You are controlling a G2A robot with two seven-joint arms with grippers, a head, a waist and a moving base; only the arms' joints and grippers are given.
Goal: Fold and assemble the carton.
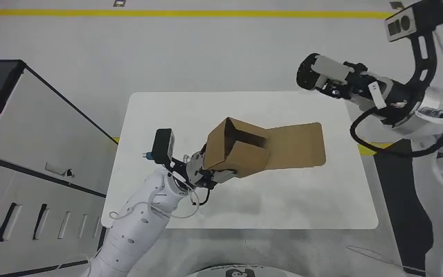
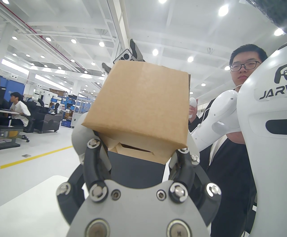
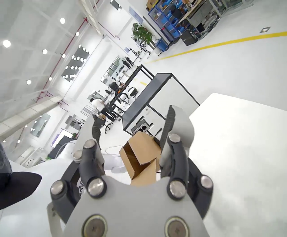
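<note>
Left gripper [image 2: 139, 148] pinched on one end of carton [image 1: 239, 147]; long flap [image 1: 297, 145] sticking out above table [image 1: 311, 201]. Right gripper [image 3: 134, 121] spread, well apart from carton. Carton could be twisted loose or crushed if flap is forced.

A white table [image 1: 291, 201] stood on a pale grey floor [image 1: 208, 55], and a yellow line [image 1: 208, 13] crossed the floor at twelve o'clock. A dark-framed cabinet [image 1: 41, 138] stood at the table's nine o'clock. Round ceiling lights [image 2: 73, 41] lit the white hall, with blue shelving [image 3: 166, 15] beyond.
</note>
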